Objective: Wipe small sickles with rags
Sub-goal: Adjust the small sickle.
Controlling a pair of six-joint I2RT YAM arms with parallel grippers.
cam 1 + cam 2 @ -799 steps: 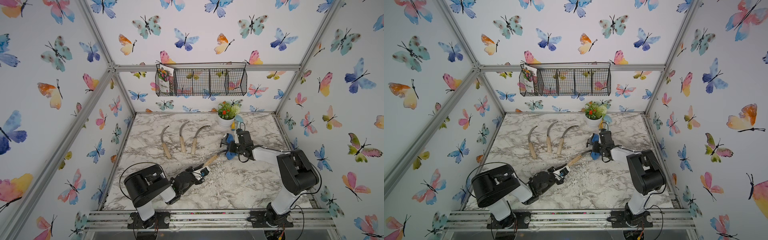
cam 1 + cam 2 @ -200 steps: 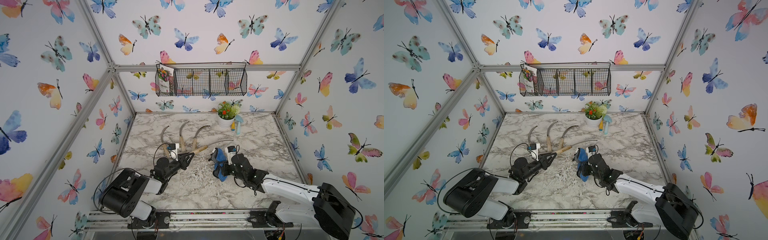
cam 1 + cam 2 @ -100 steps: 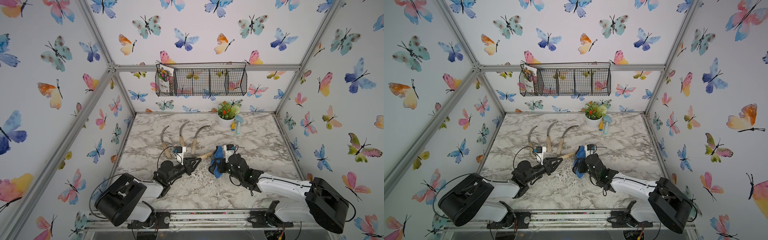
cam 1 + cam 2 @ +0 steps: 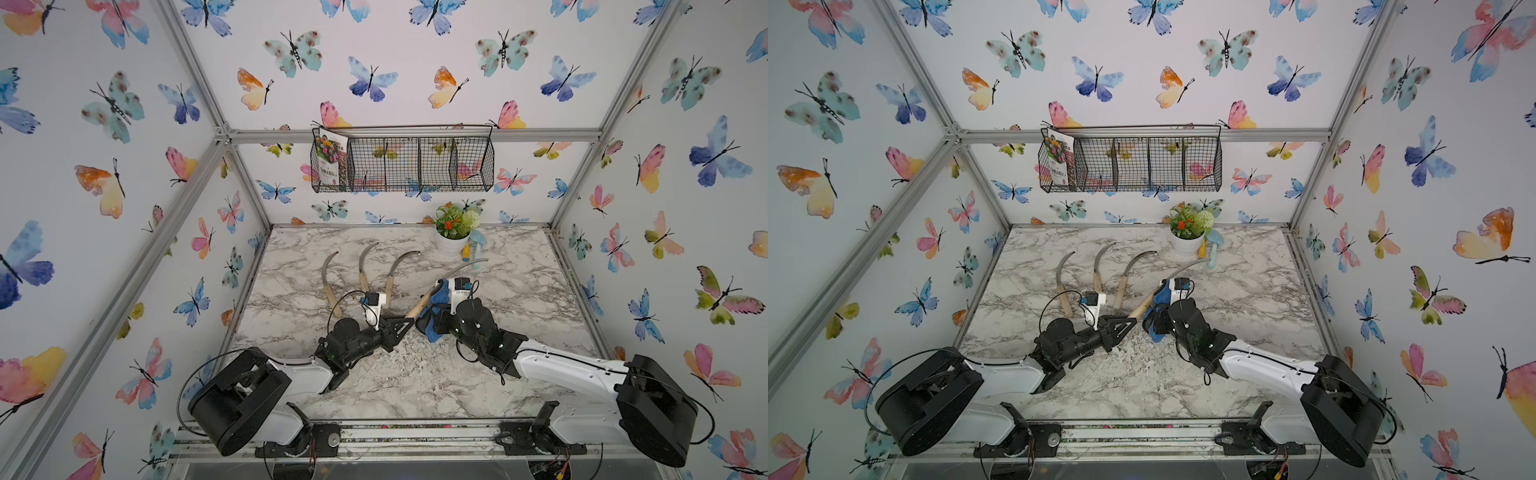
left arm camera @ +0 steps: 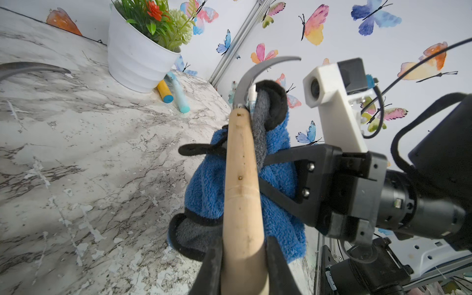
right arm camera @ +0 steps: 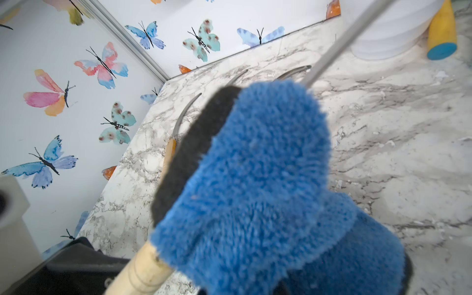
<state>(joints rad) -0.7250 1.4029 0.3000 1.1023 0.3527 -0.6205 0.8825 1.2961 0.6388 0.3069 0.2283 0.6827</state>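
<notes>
My left gripper (image 5: 244,260) is shut on the pale wooden handle of one small sickle (image 5: 241,178), and its grey blade (image 5: 255,74) curves up and away. In both top views this sickle (image 4: 417,306) slants above mid-table, blade tip near the flowerpot. My right gripper (image 4: 441,316) is shut on the blue and dark grey rag (image 4: 434,305), which wraps the sickle where handle meets blade. In the right wrist view the rag (image 6: 255,191) hides the jaws. Three more small sickles (image 4: 330,282) (image 4: 363,270) (image 4: 392,274) lie side by side behind my left arm.
A white flowerpot (image 4: 451,247) stands at the back with a light-blue trowel (image 4: 478,245) leaning beside it. A wire basket (image 4: 403,166) hangs on the back wall. Butterfly-papered walls close in both sides of the marble table (image 4: 519,299).
My left gripper has lifted the sickle higher above the table. My right gripper has brought the rag higher and to the left, up against the sickle's handle and blade base.
</notes>
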